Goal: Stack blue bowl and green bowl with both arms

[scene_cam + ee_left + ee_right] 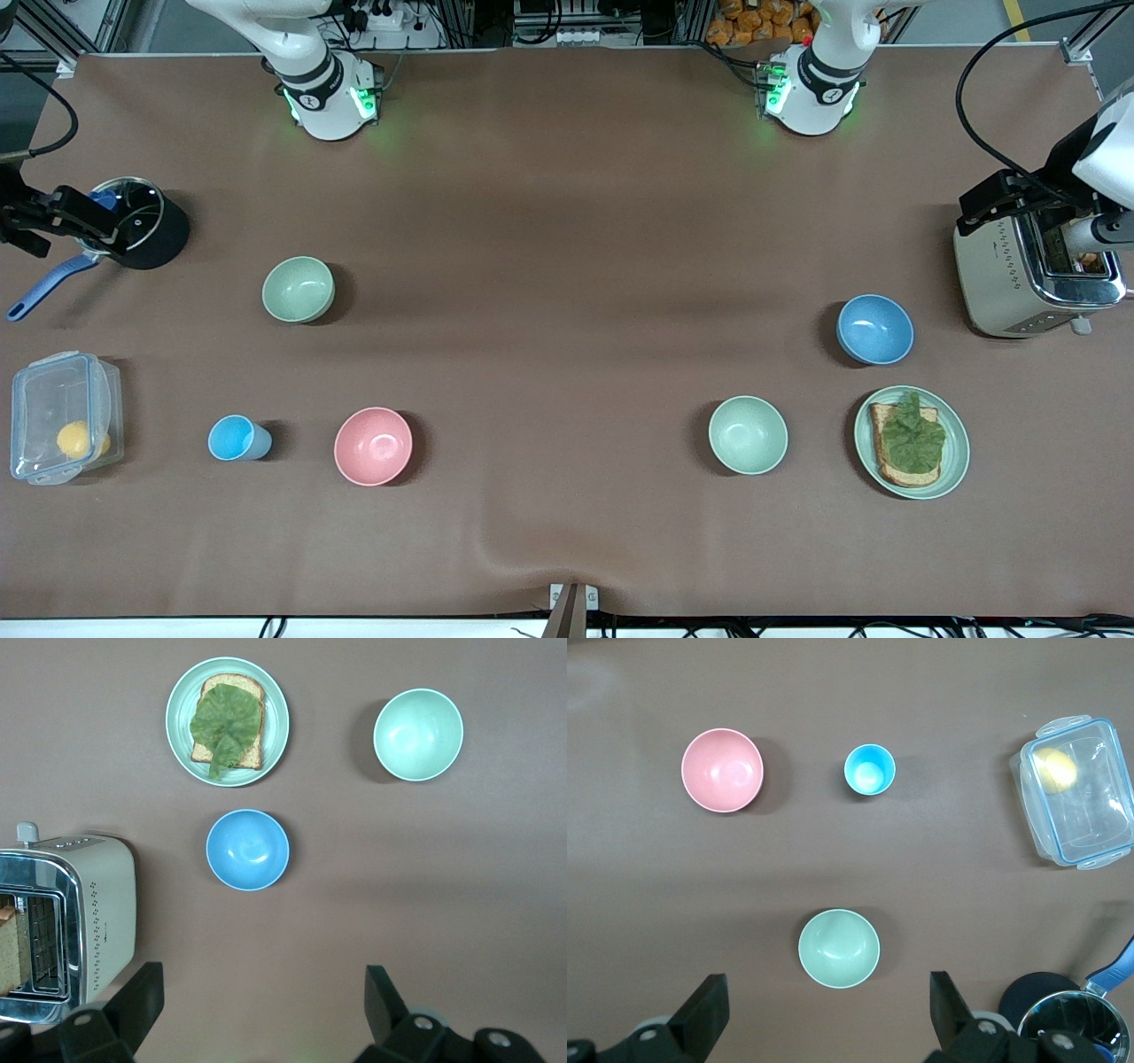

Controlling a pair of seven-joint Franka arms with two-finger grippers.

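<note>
While the left gripper [261, 1005] over the toaster [1001, 275] and the right gripper [824, 1010] over the saucepan [146, 230] are gaping wide, we are targeting the blue bowl [875, 330] rim at the toaster's eight o'clock and the green bowl [299, 289] at the saucepan's four.

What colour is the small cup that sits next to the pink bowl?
Light blue. The cup shows best in the right wrist view, beside the pink bowl.

The toaster [1032, 275] stands at the left arm's end of the counter [567, 221]. The blue bowl [875, 330] sits just beside it toward the right arm's end, the plate [912, 442] nearer the front camera than the toaster, with toast [904, 447] on it. The green bowl [299, 289] lies well apart from the toaster, toward the right arm's end
</note>
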